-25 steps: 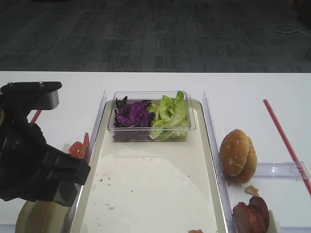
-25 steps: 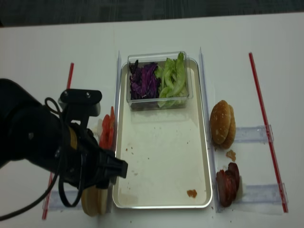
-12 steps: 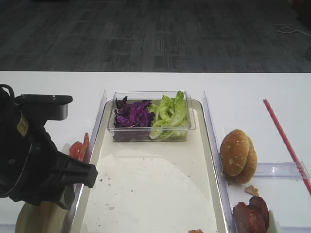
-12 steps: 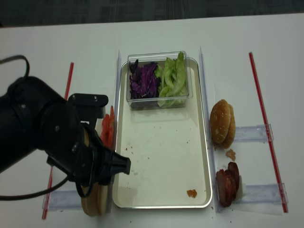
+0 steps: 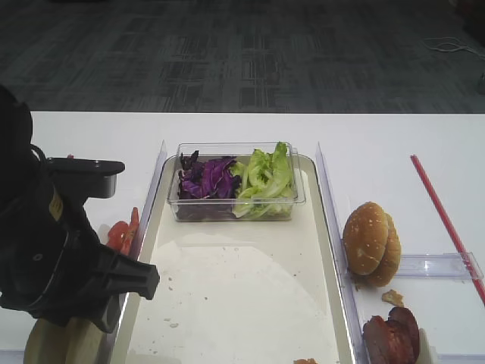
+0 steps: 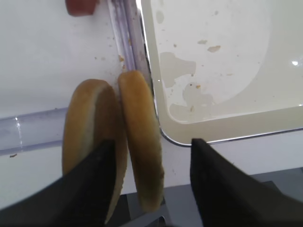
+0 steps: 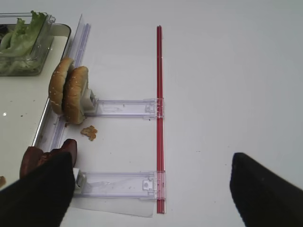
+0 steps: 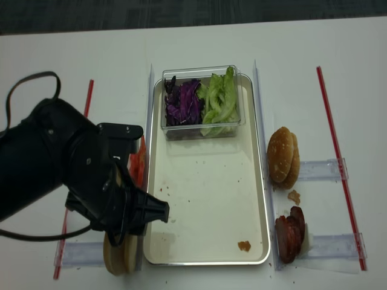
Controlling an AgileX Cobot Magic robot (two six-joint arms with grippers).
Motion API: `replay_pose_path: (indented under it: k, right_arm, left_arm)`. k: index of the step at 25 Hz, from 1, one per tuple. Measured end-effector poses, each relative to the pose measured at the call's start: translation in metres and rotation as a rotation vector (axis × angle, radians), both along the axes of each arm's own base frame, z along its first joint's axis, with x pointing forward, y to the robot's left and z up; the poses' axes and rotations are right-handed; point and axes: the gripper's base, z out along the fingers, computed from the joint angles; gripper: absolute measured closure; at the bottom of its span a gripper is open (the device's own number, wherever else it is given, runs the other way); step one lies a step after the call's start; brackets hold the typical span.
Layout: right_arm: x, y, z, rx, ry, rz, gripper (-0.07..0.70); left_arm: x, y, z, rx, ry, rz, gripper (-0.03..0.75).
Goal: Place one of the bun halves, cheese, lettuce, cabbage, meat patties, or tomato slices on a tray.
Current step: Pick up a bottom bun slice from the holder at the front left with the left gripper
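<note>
The left gripper [image 6: 149, 189] is seen in the left wrist view with its two dark fingers [image 6: 94, 184] spread apart and held above the bun halves [image 6: 139, 137]. One finger lies over the outer half, the other stands on the tray side of the inner half, which sits below the gap between them. The pads are not pressing the bread, so there is no grip; the jaws are simply parted above the bun. The two pale halves stand on edge, side by side, against a clear plastic rail [image 6: 28, 135] just outside the near left corner of the tray [image 6: 227, 127].

In the realsense view the left arm [image 8: 66, 175] is seen hunched over that corner, with the bun halves showing below it. The tomato slices [image 8: 138, 163] are partly covered by the arm, beside the tray's left rim.

At the far end of the tray a small clear box [image 8: 201, 124] is set, with the cabbage [image 8: 181, 103] in its left part and the lettuce [image 8: 219, 99] in its right. The tray floor carries only crumbs and a small reddish scrap [image 8: 243, 246] near the front right.

To the right of the tray, golden domed buns [image 8: 283, 157] stand on edge, and the meat patties [image 8: 290, 232] are stacked nearer the front.

The right gripper [image 7: 151, 189] is seen in its own wrist view with its dark fingers held wide apart above bare table, nothing between them, a red strip [image 7: 160, 118] running beneath.
</note>
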Motion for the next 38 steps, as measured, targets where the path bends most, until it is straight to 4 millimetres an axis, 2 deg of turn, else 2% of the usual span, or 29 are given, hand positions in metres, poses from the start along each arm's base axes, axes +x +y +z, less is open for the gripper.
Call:
replay_pose_path:
  k: [13,22,38]
  right_arm:
    - [0.0,0.0,0.0,0.002,0.0,-0.001,-0.062]
    - [0.0,0.0,0.0,0.002,0.0,-0.001,-0.062]
    - [0.0,0.0,0.0,0.004,0.0,-0.002,-0.062]
  left_arm:
    - [0.0034,-0.0029,-0.0099,0.033,0.039,-0.017,0.46]
    - [0.0031,-0.0025,-0.01,0.037,0.041,-0.018,0.561]
    - [0.003,-0.0016,-0.01,0.047,0.042,-0.022,0.59]
